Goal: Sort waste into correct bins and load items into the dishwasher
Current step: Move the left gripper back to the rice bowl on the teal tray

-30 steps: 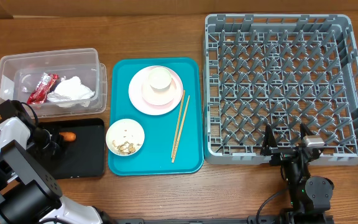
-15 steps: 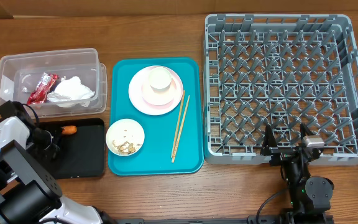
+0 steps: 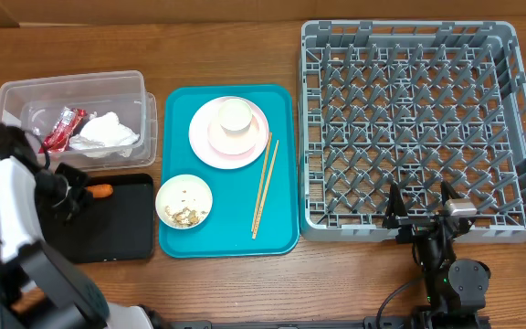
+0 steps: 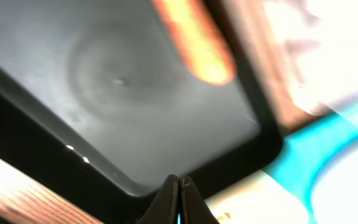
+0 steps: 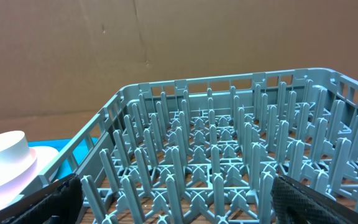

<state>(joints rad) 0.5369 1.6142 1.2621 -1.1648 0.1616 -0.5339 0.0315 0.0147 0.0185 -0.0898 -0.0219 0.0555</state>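
Observation:
The small orange carrot lies in the black tray near its far edge, a blurred orange shape in the left wrist view. My left gripper hangs over that tray's far left corner, just left of the carrot, shut with nothing in it. The clear tub holds the red wrapper and the white wad. My right gripper rests open at the grey dish rack's near edge, and its fingers frame the pegs.
A teal tray between bins and rack carries a pink plate with a white cup, a bowl with crumbs and wooden chopsticks. Cardboard stands behind the rack.
The carrot has shifted a little toward the black tray's far edge. My left arm has swung toward the clear tub, its gripper shut. The right arm has not moved.

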